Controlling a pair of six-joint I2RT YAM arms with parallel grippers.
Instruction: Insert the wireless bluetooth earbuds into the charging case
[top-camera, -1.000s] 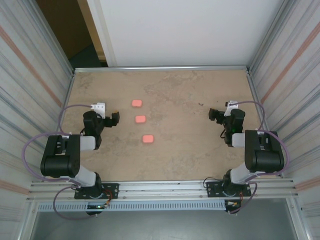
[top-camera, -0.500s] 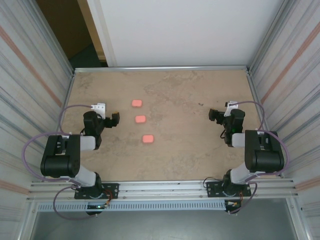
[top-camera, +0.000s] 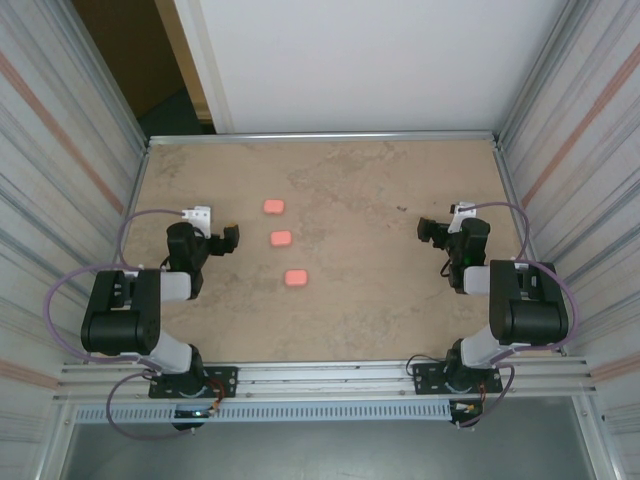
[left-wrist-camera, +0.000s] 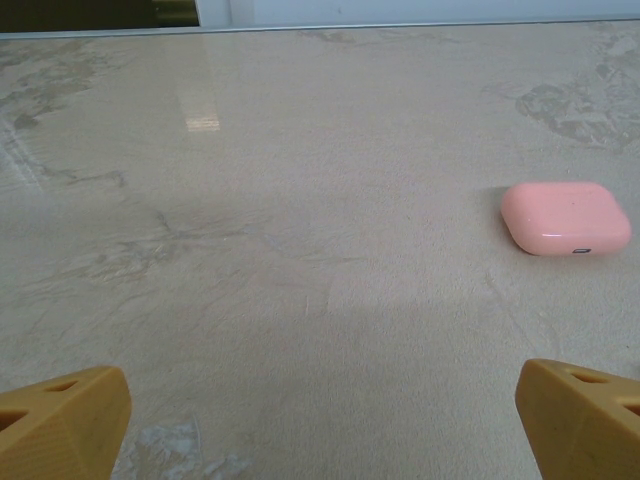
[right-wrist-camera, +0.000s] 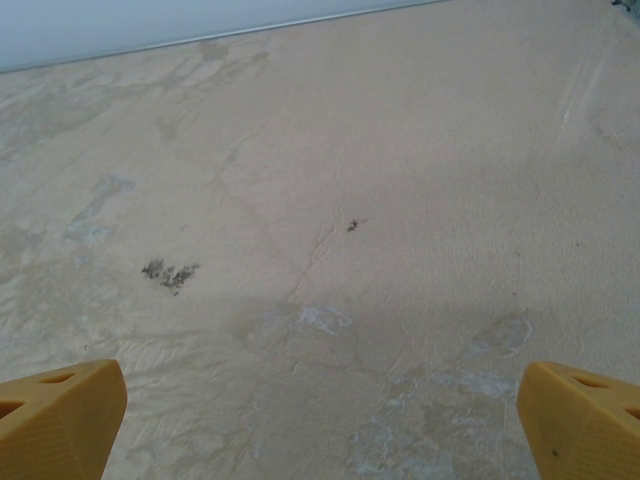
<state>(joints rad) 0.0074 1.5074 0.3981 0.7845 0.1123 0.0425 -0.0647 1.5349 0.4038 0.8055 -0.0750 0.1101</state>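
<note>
Three shut pink rounded charging cases lie in a slanted row left of the table's middle: a far one (top-camera: 273, 206), a middle one (top-camera: 281, 239) and a near one (top-camera: 295, 278). The wireless bluetooth earbuds are out of view. My left gripper (top-camera: 228, 238) hovers low just left of the middle case, open, with bare table between its yellow fingertips (left-wrist-camera: 60, 420). One case (left-wrist-camera: 565, 218) lies ahead and to the right in the left wrist view. My right gripper (top-camera: 428, 229) stands open over bare table at the right, far from the cases, nothing between its fingertips (right-wrist-camera: 575, 415).
The beige stone-patterned table (top-camera: 380, 300) is boxed in by ribbed metal walls on the left (top-camera: 60, 180) and right (top-camera: 580, 170) and a white panel behind. An aluminium rail (top-camera: 320, 380) runs along the near edge by the arm bases.
</note>
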